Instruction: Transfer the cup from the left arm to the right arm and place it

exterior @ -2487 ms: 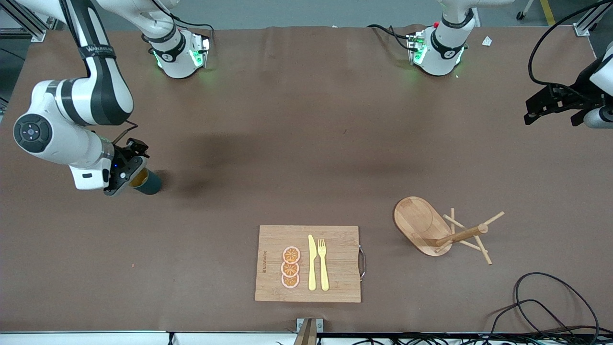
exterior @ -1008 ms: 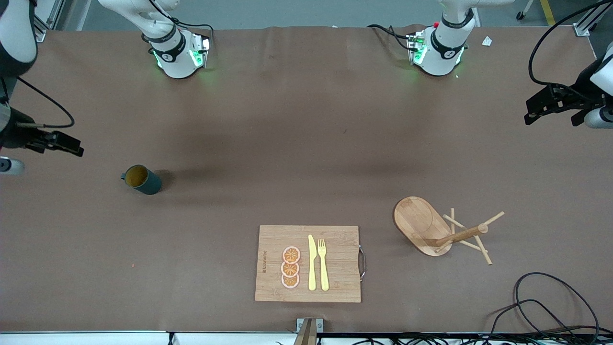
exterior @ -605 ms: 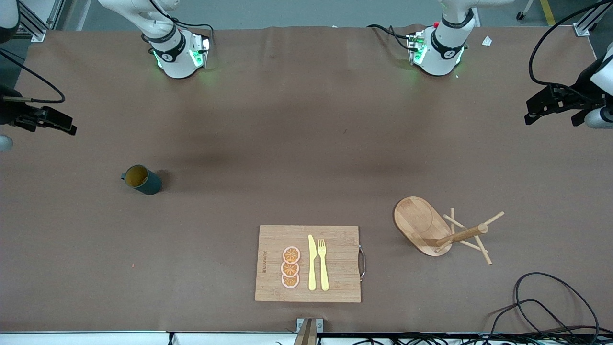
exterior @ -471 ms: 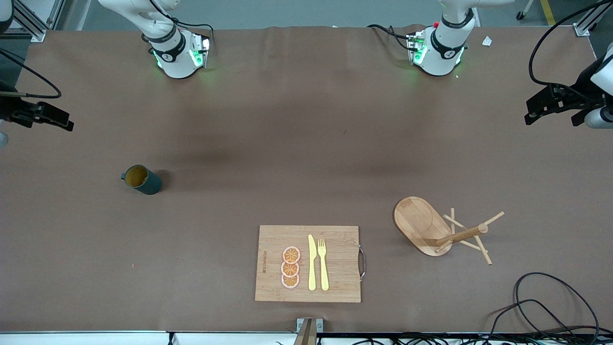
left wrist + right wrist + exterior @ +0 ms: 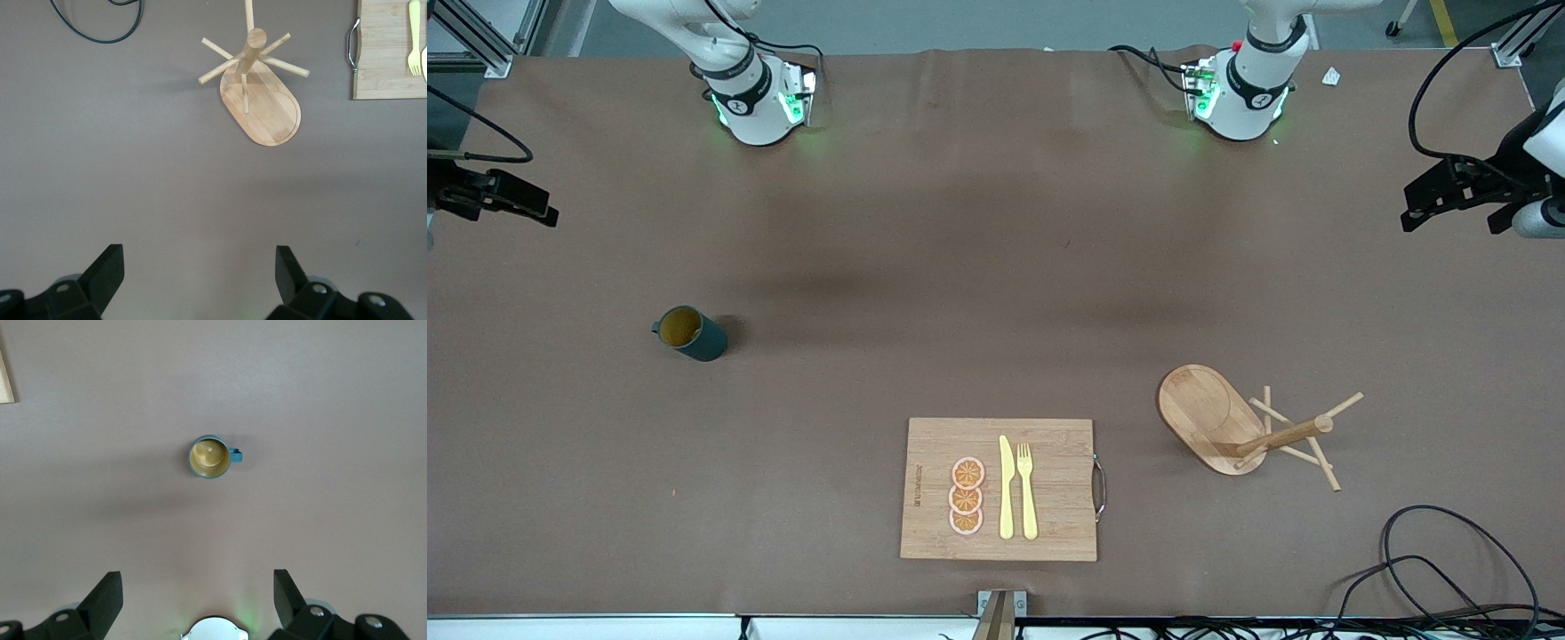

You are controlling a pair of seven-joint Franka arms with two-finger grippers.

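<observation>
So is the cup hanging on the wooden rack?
No, the cup stands upright on the bare table, toward the right arm's end, well apart from the wooden rack.

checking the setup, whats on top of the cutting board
On the cutting board: three orange slices, a yellow knife and a yellow fork. Nothing covers them.

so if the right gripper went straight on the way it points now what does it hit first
Probably bare table. The right gripper, open, points down at the brown surface, and the cup stands upright ahead of its fingers rather than between them, though depth is hard to judge.
</observation>
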